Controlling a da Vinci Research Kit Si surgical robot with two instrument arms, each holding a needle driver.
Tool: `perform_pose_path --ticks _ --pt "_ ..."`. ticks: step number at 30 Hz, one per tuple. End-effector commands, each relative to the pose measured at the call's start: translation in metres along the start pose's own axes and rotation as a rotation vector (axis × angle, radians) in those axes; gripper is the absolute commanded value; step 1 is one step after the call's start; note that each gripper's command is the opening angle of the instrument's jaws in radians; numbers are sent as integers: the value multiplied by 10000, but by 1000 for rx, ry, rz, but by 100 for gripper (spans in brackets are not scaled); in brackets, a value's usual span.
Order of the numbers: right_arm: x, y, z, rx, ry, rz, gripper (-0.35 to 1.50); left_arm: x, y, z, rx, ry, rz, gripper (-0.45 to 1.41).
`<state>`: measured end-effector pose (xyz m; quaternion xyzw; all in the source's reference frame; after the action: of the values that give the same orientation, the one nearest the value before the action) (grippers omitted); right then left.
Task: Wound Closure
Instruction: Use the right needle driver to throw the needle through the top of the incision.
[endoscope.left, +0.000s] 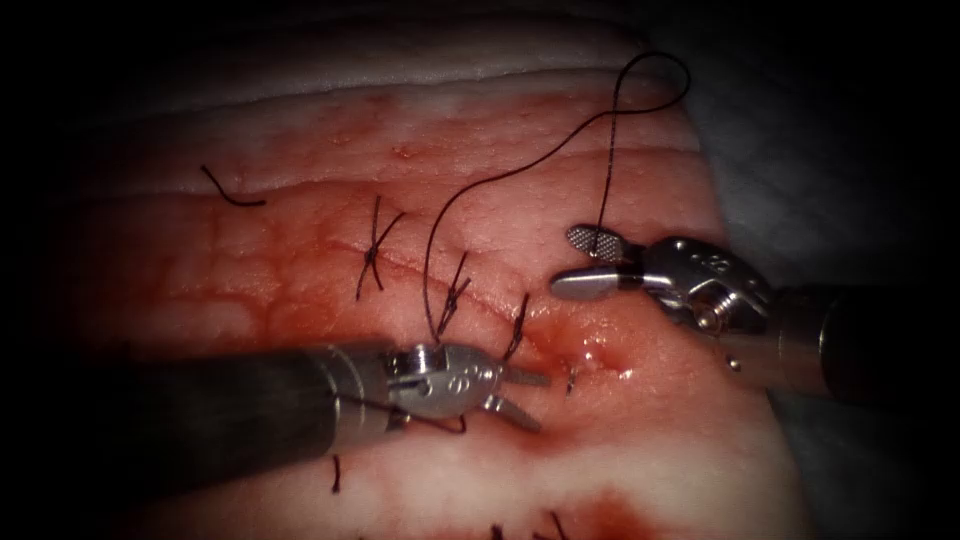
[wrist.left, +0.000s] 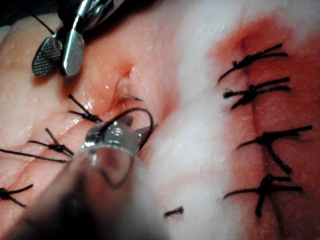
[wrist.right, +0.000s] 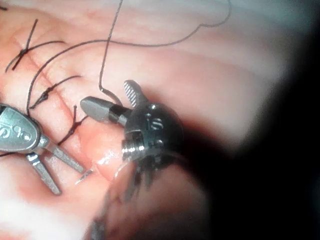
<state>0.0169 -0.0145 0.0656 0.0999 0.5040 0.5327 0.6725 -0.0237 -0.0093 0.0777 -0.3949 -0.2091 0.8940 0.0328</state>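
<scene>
We see the left steel pincer (endoscope.left: 522, 392) apart and empty beside the needle tip (endoscope.left: 571, 377) poking out of pale pork tissue (endoscope.left: 640, 440); the right pincer (endoscope.left: 585, 262), apart, could snag the looping black thread (endoscope.left: 520, 175).

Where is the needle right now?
In the endoscope view the needle pokes out of the tissue at the cut's lower right end, just past the left claw, which is open and holds nothing. The right claw is open above it.
</scene>
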Motion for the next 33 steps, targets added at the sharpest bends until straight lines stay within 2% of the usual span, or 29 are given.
perform_pose_path --ticks 1,4,5,7,8,10,12,15,20,24,27,28,33 --pt "0 -2 9 6 3 -4 120 0 -3 7 -1 1 1 9" --pt "1 -1 8 -3 8 -26 101 0 -3 7 -1 1 1 9" --pt "0 -1 7 -15 13 -37 76 0 -3 7 -1 1 1 9" --pt "-2 -1 4 -40 18 -38 -18 0 -3 7 -1 1 1 9" --pt "-2 -2 4 -53 24 -37 -35 0 -3 7 -1 1 1 9" --pt "-3 -3 4 -89 6 -1 -35 0 -3 7 -1 1 1 9" --pt "-4 -5 6 -79 -1 58 -35 0 -3 7 -1 1 1 9" --pt "-10 -9 7 -50 -47 179 -35 0 -3 6 -1 1 1 9" --pt "-27 -18 9 10 -108 292 -35 1 -3 5 -2 2 0 10" --pt "-46 -36 11 83 -166 366 -35 1 -4 5 -2 2 0 12" --pt "-58 -52 9 118 -202 393 -35 1 -4 5 -2 2 0 12" --pt "-59 -57 8 129 -208 396 -35 1 -4 4 -3 2 5 7" --pt "-60 -75 -1 187 -231 411 -35 3 -7 1 -4 8 49 4"
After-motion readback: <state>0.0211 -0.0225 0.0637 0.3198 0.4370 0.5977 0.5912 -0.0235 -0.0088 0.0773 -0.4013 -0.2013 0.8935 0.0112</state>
